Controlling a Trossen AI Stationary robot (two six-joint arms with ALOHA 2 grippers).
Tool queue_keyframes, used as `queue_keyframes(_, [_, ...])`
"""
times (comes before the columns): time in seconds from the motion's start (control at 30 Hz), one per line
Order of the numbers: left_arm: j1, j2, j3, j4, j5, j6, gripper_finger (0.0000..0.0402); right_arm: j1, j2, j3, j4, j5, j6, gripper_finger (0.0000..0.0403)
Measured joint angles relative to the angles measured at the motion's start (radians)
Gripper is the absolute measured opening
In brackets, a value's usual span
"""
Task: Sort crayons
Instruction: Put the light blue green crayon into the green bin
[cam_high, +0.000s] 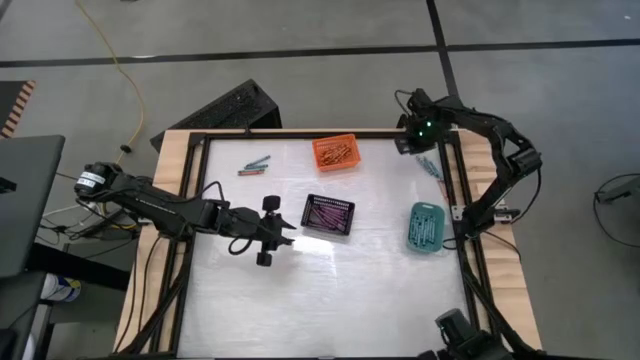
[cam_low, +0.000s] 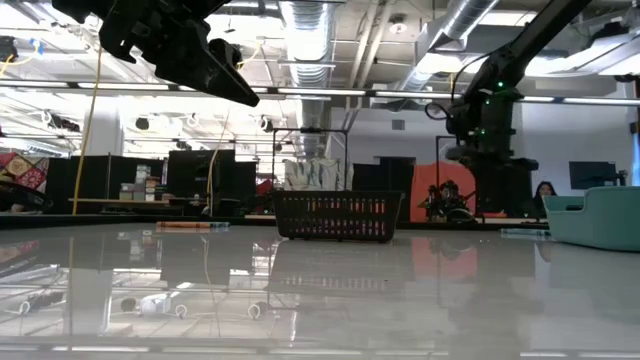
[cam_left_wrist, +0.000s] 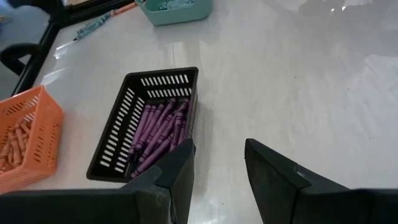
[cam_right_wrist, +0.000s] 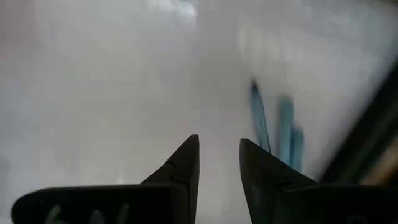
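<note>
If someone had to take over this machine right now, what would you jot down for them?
Left gripper: open, empty, beside the black basket of purple crayons.
Right gripper: open, empty, above the loose teal crayons at the table's far right edge.
Done: orange crayons lie in the orange basket; the teal basket holds some too.
Left: the teal crayons by the right edge, and a few loose crayons at the far left of the table.

You see even, bright overhead light. The glossy desk (cam_high: 330, 280) throws a white glare patch near its middle and mirrors the ceiling lamps in the low view. Your right wrist view is badly blurred.
</note>
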Motion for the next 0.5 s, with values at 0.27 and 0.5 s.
queue_keyframes(0.27, [0.0, 0.0, 0.0, 0.016, 0.021, -0.006, 0.0132, 0.062, -0.017, -0.018, -0.025, 0.079, 0.092, 0.0107])
queue_keyframes(0.5, [-0.01, 0.0, 0.0, -0.004, 0.053, -0.037, 0.0132, 0.086, -0.04, -0.043, -0.075, 0.197, 0.135, 0.0107])
